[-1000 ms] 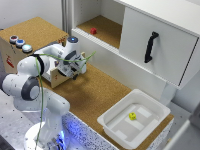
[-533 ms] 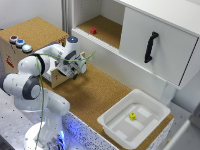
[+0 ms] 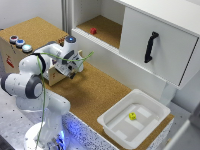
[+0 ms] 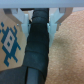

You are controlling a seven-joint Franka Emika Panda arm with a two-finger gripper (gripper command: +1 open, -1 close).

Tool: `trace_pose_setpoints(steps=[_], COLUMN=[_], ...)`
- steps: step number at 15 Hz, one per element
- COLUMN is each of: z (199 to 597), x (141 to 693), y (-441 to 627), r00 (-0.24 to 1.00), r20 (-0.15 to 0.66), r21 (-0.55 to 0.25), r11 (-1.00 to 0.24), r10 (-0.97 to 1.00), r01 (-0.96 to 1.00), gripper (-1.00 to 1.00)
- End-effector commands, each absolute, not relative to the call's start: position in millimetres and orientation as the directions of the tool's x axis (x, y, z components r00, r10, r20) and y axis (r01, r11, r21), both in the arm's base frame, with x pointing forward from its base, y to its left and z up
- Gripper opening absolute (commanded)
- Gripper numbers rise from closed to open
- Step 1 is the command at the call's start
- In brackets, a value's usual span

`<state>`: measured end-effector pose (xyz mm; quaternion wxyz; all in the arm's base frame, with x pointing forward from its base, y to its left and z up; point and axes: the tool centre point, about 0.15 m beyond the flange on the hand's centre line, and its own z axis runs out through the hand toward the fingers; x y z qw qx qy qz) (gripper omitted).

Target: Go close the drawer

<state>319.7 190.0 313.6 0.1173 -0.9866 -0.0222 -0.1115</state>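
The drawer point(image 3: 58, 76) is a small light plywood box sticking out of the wooden unit point(image 3: 15, 55) on the exterior view's left. My gripper point(image 3: 75, 66) sits right against the drawer's front, on its side toward the cork floor. The wrist view shows a tan plywood panel with a blue printed mark point(image 4: 10, 42), a dark handle beside it, and cork on the other side. My gripper point(image 4: 37, 21) is closed there, with its two pale fingertips point(image 4: 22, 19) gripping the handle. The dark handle lies between them.
Three coloured buttons point(image 3: 20, 43) sit on top of the wooden unit. A large white cabinet door with a black handle point(image 3: 151, 46) stands shut at the back. A small red object point(image 3: 93, 31) lies in the cabinet. A white tub point(image 3: 116, 124) holding a yellow piece point(image 3: 132, 116) sits at the front of the exterior view's right.
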Motion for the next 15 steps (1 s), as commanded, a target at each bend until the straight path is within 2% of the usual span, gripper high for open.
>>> trace_pose_setpoints(steps=[1, 12, 13, 15], z=[265.3, 257.4, 262.2, 284.5], x=[337.6, 322.3, 321.8, 321.8], y=[257.3, 365.7, 369.1, 367.6], r00=[0.981, 0.965, 0.964, 0.954], r20=[0.191, 0.198, 0.209, 0.273], r21=[-0.249, -0.262, -0.262, -0.264], r11=[-0.965, -0.94, -0.94, -0.944], r10=[0.035, 0.17, 0.165, 0.125], r01=[0.083, 0.22, 0.218, 0.199], gripper=[-1.0, -1.0, 1.0, 1.0])
